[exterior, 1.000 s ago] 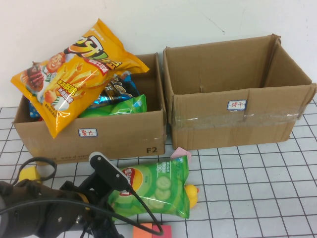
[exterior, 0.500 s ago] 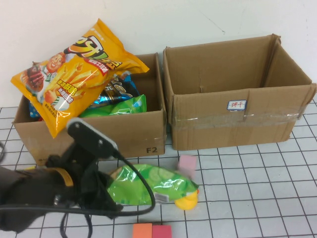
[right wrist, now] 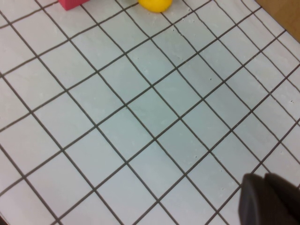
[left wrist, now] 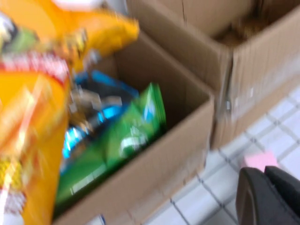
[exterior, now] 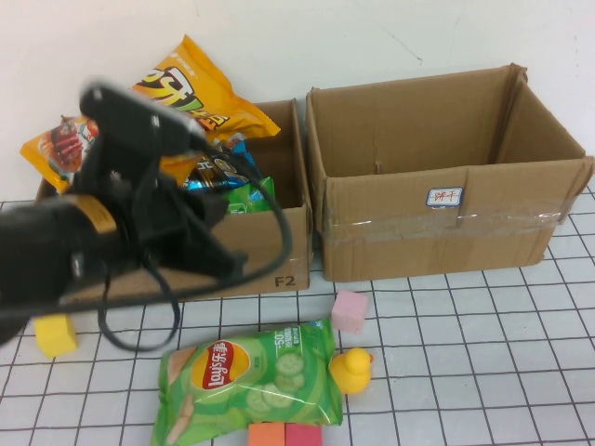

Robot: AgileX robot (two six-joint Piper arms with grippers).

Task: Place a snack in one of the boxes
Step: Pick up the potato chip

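Note:
A green Lay's chip bag (exterior: 246, 386) lies flat on the gridded table in front of the left box (exterior: 279, 251). That box holds an orange chip bag (exterior: 181, 88), a blue bag (exterior: 214, 172) and a green bag (exterior: 253, 197); they also show in the left wrist view, the green bag (left wrist: 126, 136) among them. The right box (exterior: 446, 228) is empty. My left gripper (exterior: 223, 265) is raised in front of the left box, shut and empty (left wrist: 271, 192). My right gripper (right wrist: 272, 199) is shut over bare table and is out of the high view.
A pink cube (exterior: 350, 311) and a yellow rubber duck (exterior: 353, 370) sit right of the Lay's bag. Orange and pink blocks (exterior: 284, 434) lie at the front edge. A yellow cube (exterior: 54, 334) is at the left. A wall stands behind the boxes.
My left arm rose from the table to the front of the left box. The Lay's bag, dragged and tilted earlier, now lies flat and free. The pink cube shifted right.

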